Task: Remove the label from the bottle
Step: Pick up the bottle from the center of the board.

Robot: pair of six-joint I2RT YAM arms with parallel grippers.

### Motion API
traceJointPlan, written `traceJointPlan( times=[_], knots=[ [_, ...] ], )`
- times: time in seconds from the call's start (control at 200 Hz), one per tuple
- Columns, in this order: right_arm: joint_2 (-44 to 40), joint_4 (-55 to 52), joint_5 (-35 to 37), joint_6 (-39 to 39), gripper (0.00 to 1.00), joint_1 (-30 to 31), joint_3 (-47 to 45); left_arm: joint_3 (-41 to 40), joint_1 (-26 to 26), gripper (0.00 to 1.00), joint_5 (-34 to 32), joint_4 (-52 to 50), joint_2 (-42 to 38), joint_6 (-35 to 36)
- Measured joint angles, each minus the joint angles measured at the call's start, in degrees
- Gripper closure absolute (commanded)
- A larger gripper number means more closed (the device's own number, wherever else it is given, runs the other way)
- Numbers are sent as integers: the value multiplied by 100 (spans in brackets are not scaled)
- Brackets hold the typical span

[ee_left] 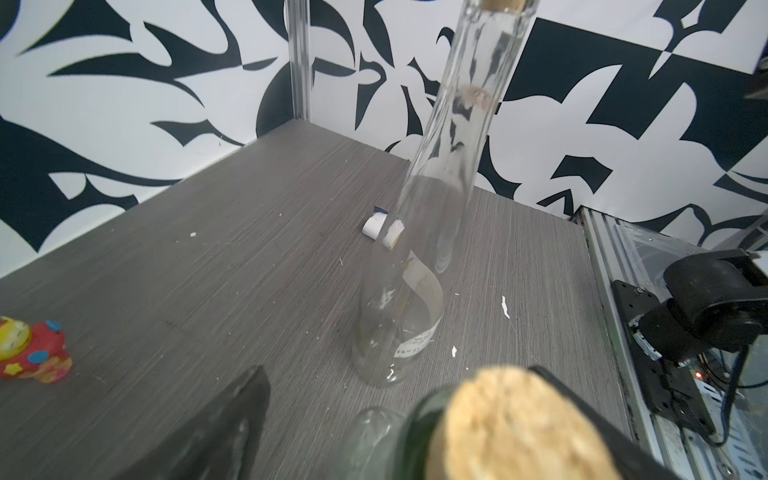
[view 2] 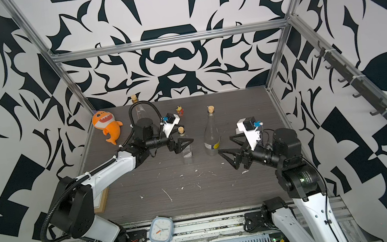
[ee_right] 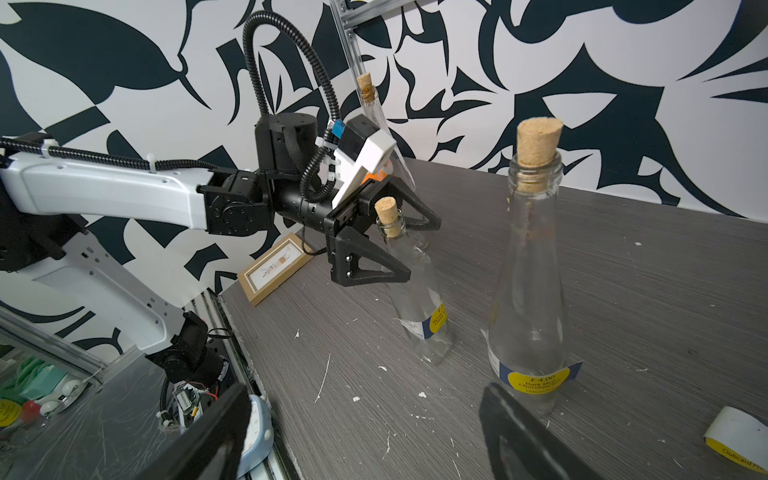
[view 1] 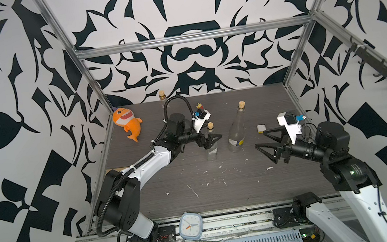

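Grey tabletop: left hand open astride the empty small bottle, right hand open near the empty tall bottle.

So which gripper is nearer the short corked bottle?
Left. The left gripper, open, straddles the short bottle at its neck; the right gripper hangs open beyond the taller bottle.

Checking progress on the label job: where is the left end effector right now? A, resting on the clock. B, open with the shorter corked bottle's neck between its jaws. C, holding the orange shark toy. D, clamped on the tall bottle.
B: in the right wrist view the left end effector stands open, with one jaw on each side of the neck of the shorter corked bottle.
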Motion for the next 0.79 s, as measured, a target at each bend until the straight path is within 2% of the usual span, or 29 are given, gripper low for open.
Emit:
traceJointPlan(
  times=[0.345,0.795],
  knots=[
    [170,70,-31,-2,11,190,-31,-516,391,1,435,498,-160,166],
    [522,81,400,-76,12,909,-48,-614,402,1,1088,1333,339,254]
  ],
)
